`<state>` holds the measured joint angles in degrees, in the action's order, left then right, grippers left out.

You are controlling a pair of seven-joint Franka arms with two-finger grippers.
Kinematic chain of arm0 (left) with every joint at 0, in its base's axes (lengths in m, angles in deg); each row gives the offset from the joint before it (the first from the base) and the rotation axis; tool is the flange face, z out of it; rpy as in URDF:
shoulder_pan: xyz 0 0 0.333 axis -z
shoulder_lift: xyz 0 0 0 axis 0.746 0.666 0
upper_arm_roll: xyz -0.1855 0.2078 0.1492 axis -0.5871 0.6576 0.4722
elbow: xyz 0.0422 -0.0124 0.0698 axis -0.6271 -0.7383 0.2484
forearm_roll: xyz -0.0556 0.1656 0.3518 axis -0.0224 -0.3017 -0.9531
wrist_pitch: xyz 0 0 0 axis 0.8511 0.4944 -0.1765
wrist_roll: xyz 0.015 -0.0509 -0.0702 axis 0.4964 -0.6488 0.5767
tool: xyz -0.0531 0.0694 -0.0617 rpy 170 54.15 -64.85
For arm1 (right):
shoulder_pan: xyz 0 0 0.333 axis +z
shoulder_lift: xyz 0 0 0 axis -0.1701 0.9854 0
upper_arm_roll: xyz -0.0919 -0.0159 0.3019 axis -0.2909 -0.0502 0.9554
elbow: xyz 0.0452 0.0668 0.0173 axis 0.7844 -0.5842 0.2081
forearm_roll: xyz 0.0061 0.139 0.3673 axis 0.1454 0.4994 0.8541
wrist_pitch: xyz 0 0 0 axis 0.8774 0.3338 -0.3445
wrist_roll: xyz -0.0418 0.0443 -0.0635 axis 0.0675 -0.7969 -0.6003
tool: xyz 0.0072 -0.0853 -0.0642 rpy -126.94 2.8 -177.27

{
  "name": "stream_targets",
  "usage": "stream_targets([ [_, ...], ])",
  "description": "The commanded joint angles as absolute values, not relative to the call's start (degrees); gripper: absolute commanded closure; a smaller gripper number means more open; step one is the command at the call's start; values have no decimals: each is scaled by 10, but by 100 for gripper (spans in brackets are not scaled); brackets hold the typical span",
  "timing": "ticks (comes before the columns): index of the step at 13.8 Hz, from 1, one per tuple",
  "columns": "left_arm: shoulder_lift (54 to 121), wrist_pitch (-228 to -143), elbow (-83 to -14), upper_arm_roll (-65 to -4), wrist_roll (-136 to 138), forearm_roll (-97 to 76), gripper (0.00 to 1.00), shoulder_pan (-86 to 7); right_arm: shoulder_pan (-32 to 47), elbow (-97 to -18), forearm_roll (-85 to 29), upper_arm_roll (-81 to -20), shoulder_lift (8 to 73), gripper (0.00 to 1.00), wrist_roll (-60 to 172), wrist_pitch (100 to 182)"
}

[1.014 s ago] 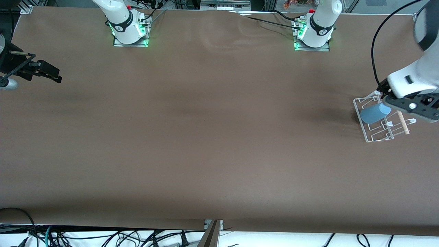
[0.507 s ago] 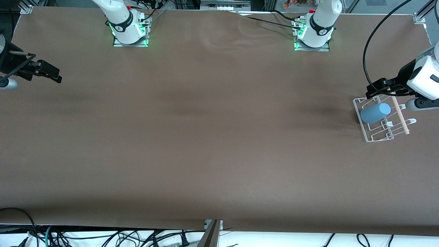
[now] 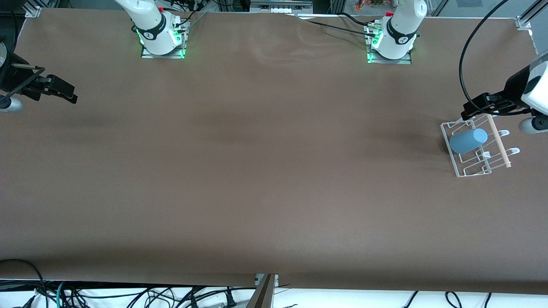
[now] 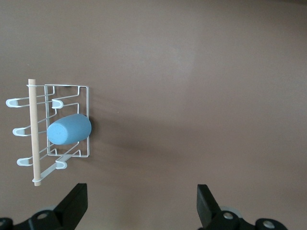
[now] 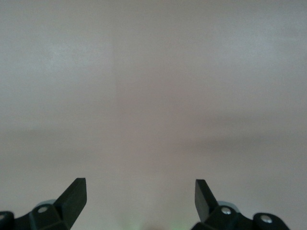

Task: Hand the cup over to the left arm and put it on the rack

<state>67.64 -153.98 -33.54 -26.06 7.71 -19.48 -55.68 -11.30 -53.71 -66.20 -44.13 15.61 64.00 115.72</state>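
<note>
Nearest the front camera, the brown bench [image 3: 265, 192] lay as a wide bare stretch of cloth. Farther up it, at the left arm's end, stood the rack [image 3: 464, 171], a white wire frame with looped prongs and a light wooden rod [image 3: 500, 143] along the edge toward that end of the bench. The cup [image 3: 468, 140] lay tipped on its side on the rack's wires, its closed base facing the front camera and its body touching the frame, with nothing gripping it. High above the bench, well clear of the rack, hung the left gripper [image 3: 481, 107], its jaws spread wide and released; in the left wrist view the two black fingers [image 4: 74, 206] stood well apart with the cup [image 4: 68, 129] and rack [image 4: 81, 87] below them. At the right arm's end, the right gripper [image 3: 64, 91] waited above the cloth, jaws likewise released and empty.
</note>
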Motion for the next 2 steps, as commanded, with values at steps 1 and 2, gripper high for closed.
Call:
stream_targets([
  [1, 686, -1519, -319, -259, 84, -187, 0, -554, -117, -537, -662, -435, 151, 0, 646, 1156],
  [2, 689, -1518, -319, -260, 84, -187, 0, -555, -117, -537, -662, -435, 151, 0, 645, 1157],
])
